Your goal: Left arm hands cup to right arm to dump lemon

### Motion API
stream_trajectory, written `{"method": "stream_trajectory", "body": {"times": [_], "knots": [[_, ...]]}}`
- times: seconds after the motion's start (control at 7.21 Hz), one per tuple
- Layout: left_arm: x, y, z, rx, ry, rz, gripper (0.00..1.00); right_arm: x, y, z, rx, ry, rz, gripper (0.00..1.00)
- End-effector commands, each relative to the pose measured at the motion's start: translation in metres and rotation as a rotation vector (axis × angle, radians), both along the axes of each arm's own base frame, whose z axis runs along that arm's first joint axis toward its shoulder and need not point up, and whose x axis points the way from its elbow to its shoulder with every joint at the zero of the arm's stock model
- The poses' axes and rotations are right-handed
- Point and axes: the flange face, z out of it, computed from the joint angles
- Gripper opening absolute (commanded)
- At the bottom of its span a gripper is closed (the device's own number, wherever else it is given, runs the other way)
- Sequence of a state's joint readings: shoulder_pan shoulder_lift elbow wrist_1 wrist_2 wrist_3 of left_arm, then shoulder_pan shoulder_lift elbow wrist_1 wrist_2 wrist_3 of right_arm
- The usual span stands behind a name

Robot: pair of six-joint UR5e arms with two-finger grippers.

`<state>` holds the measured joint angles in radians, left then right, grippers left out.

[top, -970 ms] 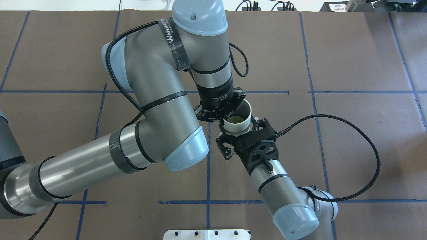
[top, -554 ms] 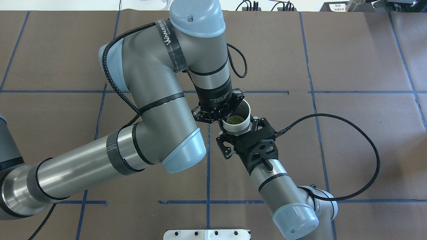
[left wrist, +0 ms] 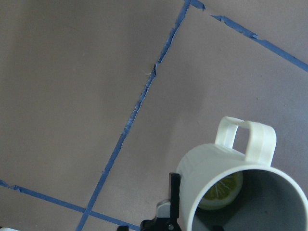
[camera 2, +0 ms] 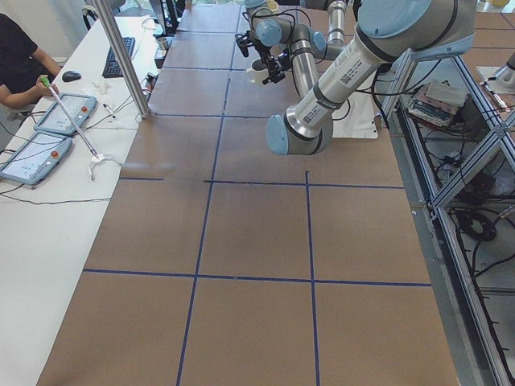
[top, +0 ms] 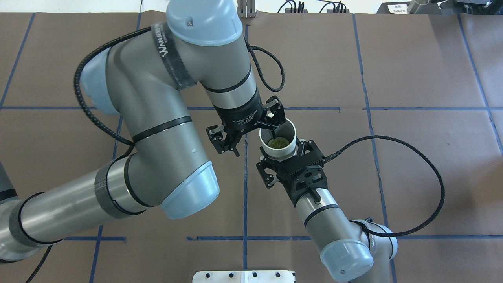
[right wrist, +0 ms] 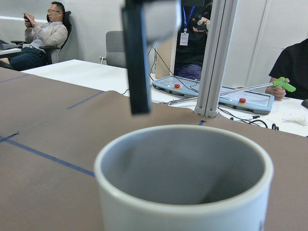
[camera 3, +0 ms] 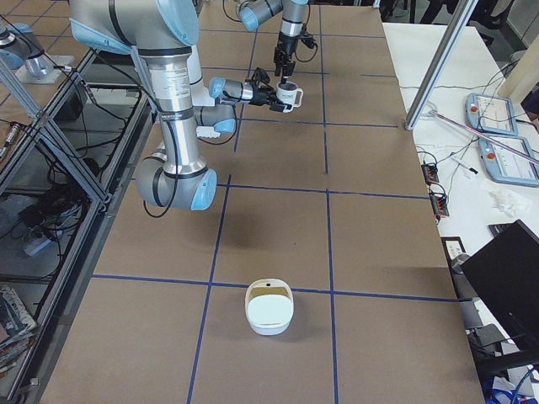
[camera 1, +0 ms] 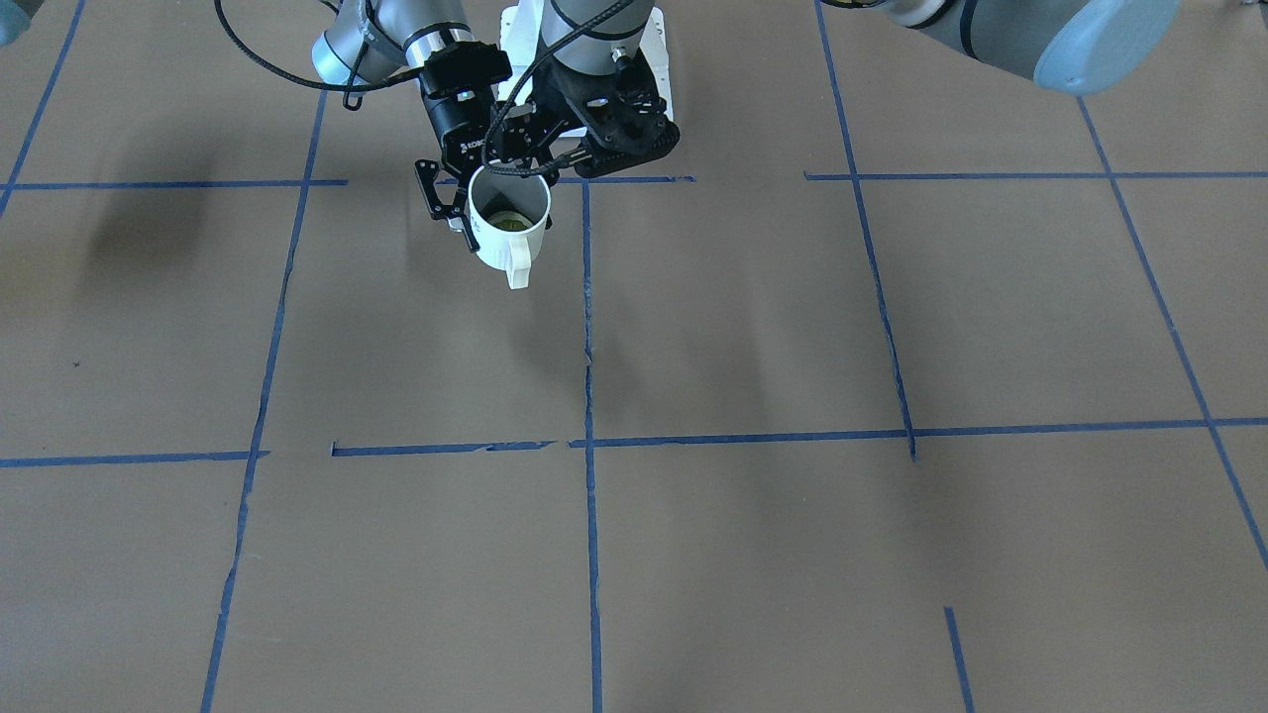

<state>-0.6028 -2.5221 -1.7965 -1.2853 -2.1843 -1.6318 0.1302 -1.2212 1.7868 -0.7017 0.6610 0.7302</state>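
Observation:
The white cup (top: pixel 283 148) hangs upright above the table with its handle (camera 1: pixel 517 272) pointing away from the robot. A yellow-green lemon slice (top: pixel 278 143) lies inside and also shows in the left wrist view (left wrist: pixel 222 191). My right gripper (top: pixel 282 152), on the arm coming in from the lower right, is shut on the cup's body from the side. My left gripper (top: pixel 252 140), on the big arm from the left, points down with its jaws spread wide. One of its fingers (left wrist: pixel 174 197) hangs just outside the cup's rim and the other over the opening, neither gripping it.
A white bowl-like container (camera 3: pixel 269 308) stands on the brown paper-covered table towards the robot's right end. Blue tape lines (top: pixel 245 188) grid the table. The left arm's elbow (top: pixel 188 196) bulks high above the cup. Operators and tablets (camera 2: pixel 48 121) sit on the far side.
My left gripper has opened off the cup's rim, and its arm has swung towards the view's left. The cup stays still in my right gripper.

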Motion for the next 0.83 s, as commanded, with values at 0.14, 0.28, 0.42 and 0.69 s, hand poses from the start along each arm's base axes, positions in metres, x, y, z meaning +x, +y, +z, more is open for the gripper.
{"method": "stream_trajectory", "body": {"times": [0.14, 0.28, 0.42, 0.69], "knots": [[-0.033, -0.007, 0.005, 0.05, 0.007, -0.077, 1.0, 0.04, -0.004, 0.037, 0.005, -0.005, 0.107, 0.21], [-0.034, -0.013, 0.019, 0.048, -0.009, -0.083, 1.0, 0.076, 0.0, 0.085, -0.014, -0.092, 0.114, 0.14], [-0.034, -0.017, 0.03, 0.052, -0.03, -0.102, 1.0, 0.117, -0.005, 0.126, -0.015, -0.128, 0.134, 0.07], [-0.031, -0.024, 0.064, 0.068, -0.061, -0.13, 1.0, 0.205, -0.009, 0.209, -0.06, -0.145, 0.17, 0.05]]}}
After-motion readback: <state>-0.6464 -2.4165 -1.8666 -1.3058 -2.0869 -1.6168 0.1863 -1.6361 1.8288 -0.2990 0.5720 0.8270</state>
